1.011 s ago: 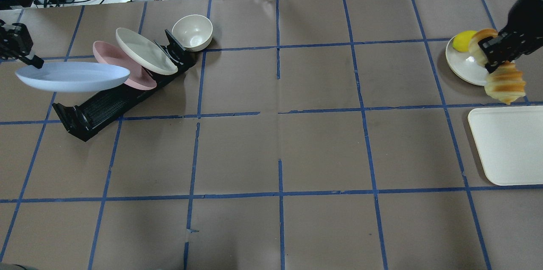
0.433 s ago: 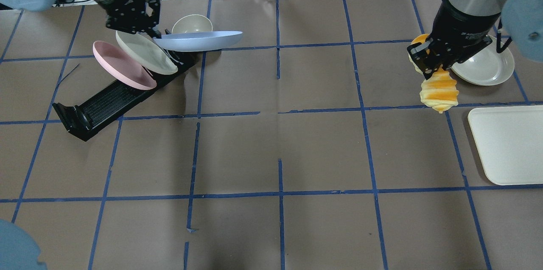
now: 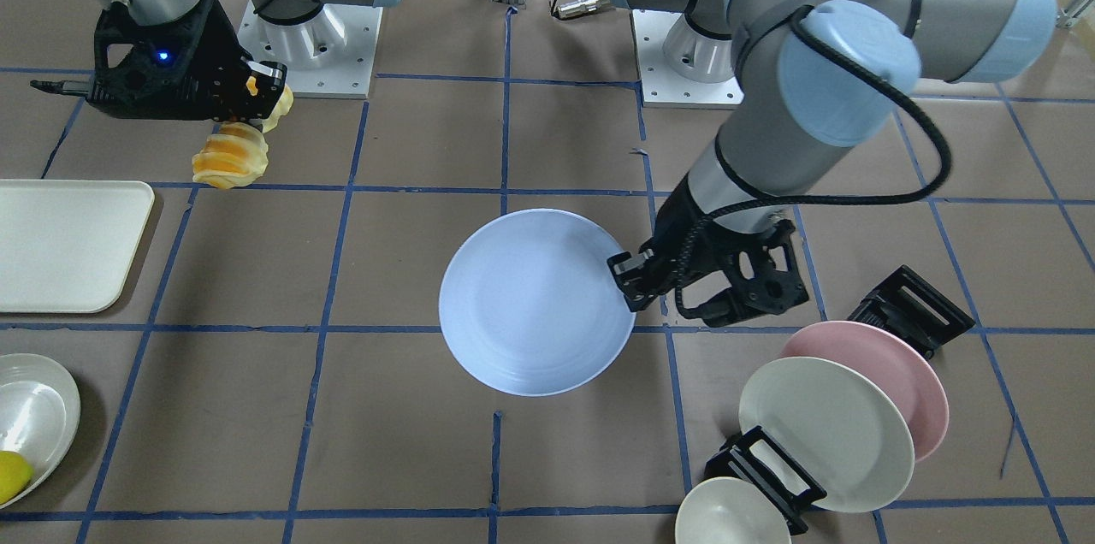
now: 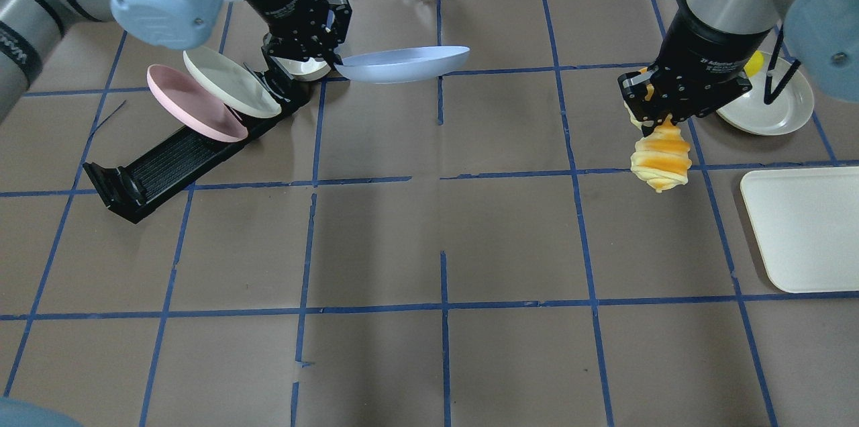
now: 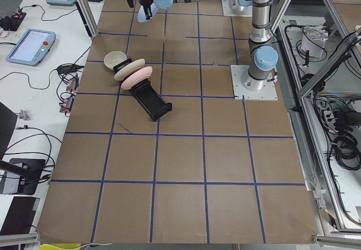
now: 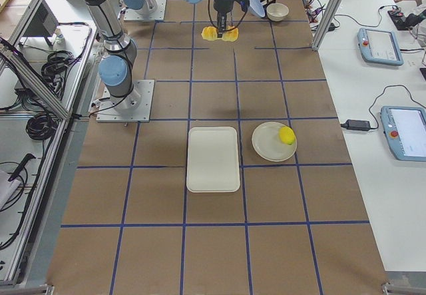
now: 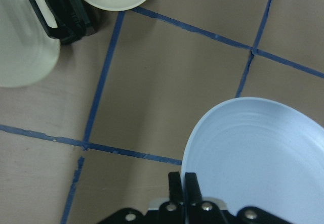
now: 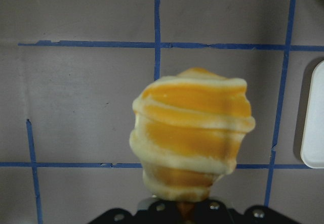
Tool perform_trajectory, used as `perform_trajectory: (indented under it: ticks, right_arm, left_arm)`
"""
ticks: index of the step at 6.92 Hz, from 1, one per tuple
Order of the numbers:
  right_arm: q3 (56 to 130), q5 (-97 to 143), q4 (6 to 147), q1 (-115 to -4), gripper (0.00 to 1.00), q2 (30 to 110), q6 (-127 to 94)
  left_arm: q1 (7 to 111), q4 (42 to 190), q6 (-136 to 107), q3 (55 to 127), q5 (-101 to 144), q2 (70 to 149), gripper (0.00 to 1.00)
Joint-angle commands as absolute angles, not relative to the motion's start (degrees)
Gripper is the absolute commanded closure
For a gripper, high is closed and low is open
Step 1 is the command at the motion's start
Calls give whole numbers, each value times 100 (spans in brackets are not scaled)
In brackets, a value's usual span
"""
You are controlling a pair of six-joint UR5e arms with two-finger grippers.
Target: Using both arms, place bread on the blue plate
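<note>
My right gripper is shut on the middle of the bread, a ridged cream and orange loaf that hangs in the air above the table, right of centre. The bread is in the middle of the right wrist view and also shows in the front view. My left gripper is shut on the rim of the blue plate and holds it tilted above the table near the far middle. The plate is empty in the front view and in the left wrist view.
A black dish rack at the far left holds a pink plate and a cream plate, with a cream bowl behind it. At the right are a cream tray and a round cream plate with a lemon.
My left arm has carried the blue plate to the right, from beside the rack toward the table's far middle. My right arm has moved the bread left, away from the cream plate.
</note>
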State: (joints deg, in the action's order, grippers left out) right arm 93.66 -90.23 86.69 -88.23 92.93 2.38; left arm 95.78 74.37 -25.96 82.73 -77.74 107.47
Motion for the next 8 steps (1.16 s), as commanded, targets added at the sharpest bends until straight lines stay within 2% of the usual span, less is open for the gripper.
perform_trajectory:
  ticks: [1,3,4,7,8]
  right_arm:
    - [9334,-9026,8657,-9043,98,9264,36]
    - [9387,-9009,8763,-9044,98,9194,18]
    - [9343,-9017,8754,-9044,98,9159,18]
    - [9334,-9018,8754,-9044,98,9132,18]
    - [9334,-9018,8745,-9044,98,9132,18]
  left_arm:
    - [10071,6778,-3127,9101,-7831,10557,100]
    - [10072,6217,-3164,10007,-7884,10189,99]
    - [10107,6205,-3382,10228,-7884,10021,99]
    - [10520,6004,-3980,10336,-7901,9959,97]
    - [10564,5968,-3999,10353,-8180,9932,21]
